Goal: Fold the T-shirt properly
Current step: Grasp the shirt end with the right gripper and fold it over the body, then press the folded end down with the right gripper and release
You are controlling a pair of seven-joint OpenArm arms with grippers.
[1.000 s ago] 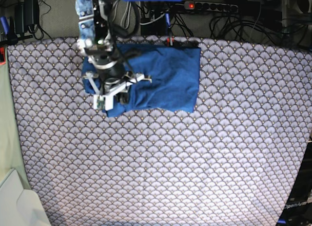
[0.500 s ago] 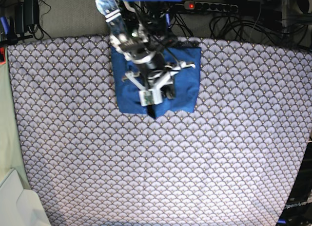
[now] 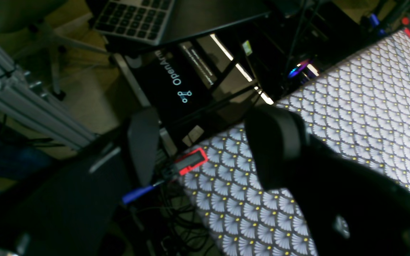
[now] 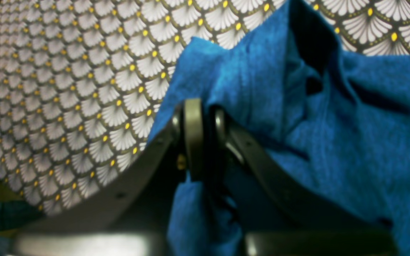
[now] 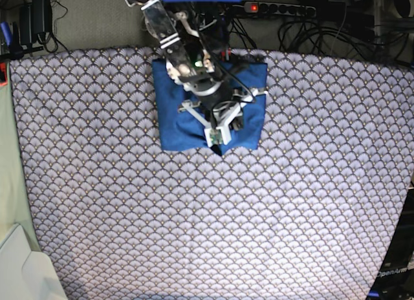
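T-shirt (image 5: 174, 112) in right gripper (image 4: 201, 117) jaws

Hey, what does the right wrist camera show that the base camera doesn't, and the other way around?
Only the right wrist view shows the right hand up close, its fingers pinched shut on a bunched fold of the T-shirt.

Only the base view shows the whole T-shirt as a compact folded block at the far edge of the scallop-patterned cloth, with the power strip behind.

Both show the blue shirt, the patterned cloth and the right arm over the shirt.
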